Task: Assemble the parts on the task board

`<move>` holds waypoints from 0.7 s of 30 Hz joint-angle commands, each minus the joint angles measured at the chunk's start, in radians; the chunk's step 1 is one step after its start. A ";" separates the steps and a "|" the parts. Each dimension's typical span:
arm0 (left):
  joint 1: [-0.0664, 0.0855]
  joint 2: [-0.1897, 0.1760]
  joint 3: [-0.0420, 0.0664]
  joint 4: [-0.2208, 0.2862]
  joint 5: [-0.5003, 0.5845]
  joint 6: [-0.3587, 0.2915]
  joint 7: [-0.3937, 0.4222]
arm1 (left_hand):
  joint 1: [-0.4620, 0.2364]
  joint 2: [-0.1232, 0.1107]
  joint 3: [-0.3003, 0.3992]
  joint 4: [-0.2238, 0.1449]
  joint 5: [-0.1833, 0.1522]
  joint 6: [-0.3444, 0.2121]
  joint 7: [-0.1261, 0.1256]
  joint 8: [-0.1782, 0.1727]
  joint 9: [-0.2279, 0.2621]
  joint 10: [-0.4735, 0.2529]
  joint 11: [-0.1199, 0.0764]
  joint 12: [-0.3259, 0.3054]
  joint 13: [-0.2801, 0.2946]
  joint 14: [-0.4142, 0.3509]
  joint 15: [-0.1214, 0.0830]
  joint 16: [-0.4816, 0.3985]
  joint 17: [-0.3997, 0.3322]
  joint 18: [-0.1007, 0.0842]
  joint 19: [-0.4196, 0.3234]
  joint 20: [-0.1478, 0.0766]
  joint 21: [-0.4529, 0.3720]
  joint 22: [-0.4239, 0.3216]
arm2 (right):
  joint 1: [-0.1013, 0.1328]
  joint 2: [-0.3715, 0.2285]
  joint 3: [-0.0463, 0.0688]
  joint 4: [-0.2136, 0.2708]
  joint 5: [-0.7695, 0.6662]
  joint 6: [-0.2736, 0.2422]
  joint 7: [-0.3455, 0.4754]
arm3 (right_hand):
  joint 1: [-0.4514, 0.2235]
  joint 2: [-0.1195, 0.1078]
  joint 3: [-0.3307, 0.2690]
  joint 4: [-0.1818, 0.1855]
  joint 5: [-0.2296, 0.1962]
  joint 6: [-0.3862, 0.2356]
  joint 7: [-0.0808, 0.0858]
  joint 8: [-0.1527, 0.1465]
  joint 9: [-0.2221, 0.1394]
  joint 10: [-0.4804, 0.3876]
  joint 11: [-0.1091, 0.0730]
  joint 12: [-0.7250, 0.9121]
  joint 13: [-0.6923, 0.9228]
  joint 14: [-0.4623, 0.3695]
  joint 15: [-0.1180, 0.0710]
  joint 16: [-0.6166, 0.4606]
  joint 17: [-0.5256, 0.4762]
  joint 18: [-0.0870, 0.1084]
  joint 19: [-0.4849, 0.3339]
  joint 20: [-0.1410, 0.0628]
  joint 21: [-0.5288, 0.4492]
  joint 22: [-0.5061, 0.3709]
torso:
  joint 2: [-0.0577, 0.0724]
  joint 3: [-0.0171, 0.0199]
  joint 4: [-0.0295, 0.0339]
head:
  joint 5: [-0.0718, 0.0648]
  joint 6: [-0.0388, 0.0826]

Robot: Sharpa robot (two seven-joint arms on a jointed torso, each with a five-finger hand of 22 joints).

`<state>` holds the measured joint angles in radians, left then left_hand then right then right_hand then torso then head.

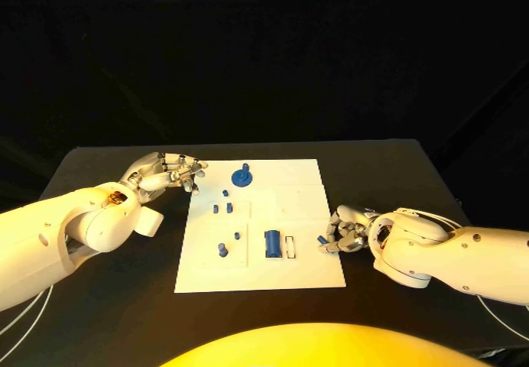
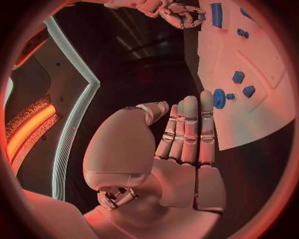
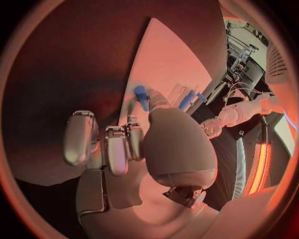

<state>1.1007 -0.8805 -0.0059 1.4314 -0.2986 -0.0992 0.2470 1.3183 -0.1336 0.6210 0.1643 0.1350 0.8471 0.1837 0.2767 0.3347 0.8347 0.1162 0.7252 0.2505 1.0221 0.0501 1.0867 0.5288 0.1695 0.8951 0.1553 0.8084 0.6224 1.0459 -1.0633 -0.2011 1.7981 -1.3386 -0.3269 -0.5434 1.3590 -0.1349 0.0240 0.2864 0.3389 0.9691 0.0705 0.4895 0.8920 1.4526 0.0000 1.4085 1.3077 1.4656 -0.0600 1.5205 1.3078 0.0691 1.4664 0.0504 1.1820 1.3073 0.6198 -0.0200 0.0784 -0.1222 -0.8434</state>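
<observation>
The white task board (image 1: 289, 269) lies in the middle of the black table. On it are a blue gear (image 1: 242, 179) at the far end, several small blue pegs (image 1: 222, 207) and a larger blue block (image 1: 272, 242). My right hand (image 1: 351, 229) hovers over the board's right edge and pinches a small blue peg (image 1: 324, 241); the right wrist view shows this peg (image 3: 142, 96) at the thumb tip. My left hand (image 1: 165, 173) hovers by the board's far left corner, holding nothing. In the left wrist view its fingers (image 2: 190, 129) lie straight, near the gear (image 2: 219, 98).
A recessed white slot (image 1: 290, 246) sits beside the blue block. Bare black table (image 1: 110, 306) surrounds the board on every side. The left wrist view shows my right hand (image 2: 177, 12) at the board's other edge.
</observation>
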 commanded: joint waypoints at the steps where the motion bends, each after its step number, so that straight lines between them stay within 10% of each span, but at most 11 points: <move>1: 0.000 0.001 0.001 0.001 -0.001 0.006 0.007 | -0.003 0.003 -0.001 0.008 0.002 -0.004 0.000 -0.005 -0.002 -0.001 0.003 -0.003 -0.001 0.000 0.003 -0.005 0.000 0.014 0.008 -0.001 -0.005 -0.001 | -0.019 0.010 -0.015 -0.011 -0.069 0.098 -0.067 | 0.058 0.002 0.039 -0.003 0.008 0.002 0.001 -0.005 -0.443 -0.005 -0.003 -0.004 0.088 0.079 -0.006 -0.002 0.137 -0.002 0.001 -0.007 -0.004 0.174 | 0.000 -0.0002 0.0002 | -0.002 -0.001; 11: 0.000 0.002 0.001 0.001 -0.001 0.007 0.007 | -0.003 0.003 -0.001 0.008 0.002 -0.004 0.000 -0.005 -0.002 -0.001 0.003 -0.003 -0.001 0.000 0.003 -0.005 0.000 0.014 0.008 -0.001 -0.005 -0.001 | -0.020 0.012 -0.014 -0.004 -0.016 0.060 -0.061 | 0.100 0.005 0.133 -0.005 0.010 0.013 -0.005 -0.004 -0.446 -0.001 -0.009 -0.001 0.094 0.080 -0.011 0.000 0.142 -0.003 0.004 -0.010 0.003 0.176 | 0.000 -0.0002 -0.0002 | -0.002 0.000; 21: 0.000 0.005 0.001 -0.001 -0.001 0.009 0.006 | -0.003 0.003 -0.001 0.008 0.002 -0.004 0.000 -0.005 -0.002 -0.001 0.003 -0.003 -0.001 0.000 0.003 -0.005 0.000 0.014 0.008 -0.001 -0.005 -0.001 | -0.011 0.017 -0.010 0.019 0.158 -0.005 0.033 | 0.000 -0.040 0.553 -0.102 0.004 -0.033 0.008 0.036 -0.398 0.005 0.000 -0.001 0.100 0.082 -0.004 0.002 0.149 -0.003 0.002 -0.007 0.004 0.176 | 0.000 0.0000 0.0015 | 0.003 -0.001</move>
<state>1.1007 -0.8779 -0.0059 1.4289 -0.2986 -0.0991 0.2461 1.3183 -0.1336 0.6181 0.1672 0.1350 0.8471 0.1837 0.2767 0.3345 0.8347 0.1162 0.7252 0.2506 1.0221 0.0501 1.0867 0.5288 0.1696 0.8951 0.1553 0.8084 0.6225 1.0459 -1.0534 -0.2007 1.8145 -1.2803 -0.3553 -0.5375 1.3832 -0.1687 0.3431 0.4065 0.3438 0.9415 0.0797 0.5217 0.8745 1.4543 -0.0016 1.4084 1.3076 1.4665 -0.0682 1.5204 1.3075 0.0690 1.4663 0.0426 1.1820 1.3080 0.6199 -0.0195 0.0788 -0.1190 -0.8446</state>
